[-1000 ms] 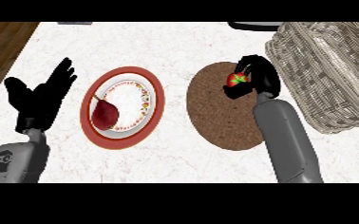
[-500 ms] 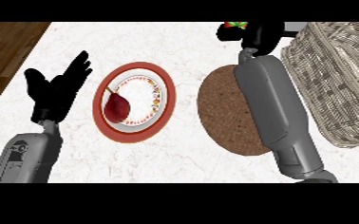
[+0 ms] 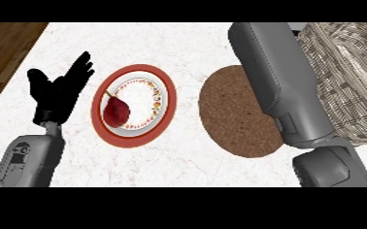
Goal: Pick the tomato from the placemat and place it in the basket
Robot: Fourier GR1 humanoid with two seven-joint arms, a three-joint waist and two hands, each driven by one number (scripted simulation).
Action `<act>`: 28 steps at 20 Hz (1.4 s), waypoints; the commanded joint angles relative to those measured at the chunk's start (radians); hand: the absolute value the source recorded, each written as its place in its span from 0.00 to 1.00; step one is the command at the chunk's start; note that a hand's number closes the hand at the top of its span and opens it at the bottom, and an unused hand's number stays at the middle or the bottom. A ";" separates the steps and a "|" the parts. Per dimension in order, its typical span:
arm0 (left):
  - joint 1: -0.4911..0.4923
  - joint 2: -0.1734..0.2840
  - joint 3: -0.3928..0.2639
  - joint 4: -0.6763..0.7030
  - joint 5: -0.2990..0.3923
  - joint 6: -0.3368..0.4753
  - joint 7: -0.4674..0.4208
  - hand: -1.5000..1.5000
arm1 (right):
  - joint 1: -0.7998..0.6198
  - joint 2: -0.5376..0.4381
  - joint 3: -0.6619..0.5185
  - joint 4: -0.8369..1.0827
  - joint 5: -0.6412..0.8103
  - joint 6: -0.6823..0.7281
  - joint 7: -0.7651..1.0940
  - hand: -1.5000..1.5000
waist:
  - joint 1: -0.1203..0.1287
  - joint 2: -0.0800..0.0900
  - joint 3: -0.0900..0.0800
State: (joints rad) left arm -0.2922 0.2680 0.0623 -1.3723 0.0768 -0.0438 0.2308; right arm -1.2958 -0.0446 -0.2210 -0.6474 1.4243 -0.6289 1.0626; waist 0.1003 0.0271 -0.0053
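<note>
Left hand: resting (image 3: pixel 58 89) with fingers spread, released, just left of the red-rimmed plate (image 3: pixel 166 107)
Right hand: out of view past the top edge; only its forearm (image 3: pixel 276 85) shows
Tomato: not visible
Placemat: bare (image 3: pixel 233 111), beside and under forearm
Basket: right (image 3: pixel 337 73) of forearm

A white, marble-like surface (image 3: pixel 193 43) with faint reddish veining was seen from steeply above, and nearly the whole view was filled by it. At the upper left corner it was bordered along a slanted edge by a strip of dark brown wood (image 3: pixel 16 43). The scene was evenly lit, and only soft shadows were cast on the white top.
</note>
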 commanded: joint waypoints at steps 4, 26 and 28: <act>0.015 -0.013 0.008 0.021 -0.021 0.029 -0.041 0.50 | -0.156 -0.062 -0.055 0.154 0.152 -0.039 0.221 1.00 | -0.011 0.004 0.001; 0.020 0.040 0.062 0.034 0.011 -0.012 -0.007 0.50 | -0.079 -0.278 -0.196 0.305 0.322 -0.020 0.246 1.00 | -0.068 -0.014 0.005; 0.051 -0.005 0.039 0.008 -0.003 0.021 -0.011 0.50 | -0.042 -0.278 -0.210 0.282 0.311 -0.064 0.218 1.00 | -0.074 -0.018 0.005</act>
State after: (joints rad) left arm -0.2575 0.2817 0.1075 -1.3583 0.0805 -0.0376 0.2163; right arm -1.3744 -0.3226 -0.4145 -0.3532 1.7384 -0.6484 1.1479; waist 0.0418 0.0156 -0.0005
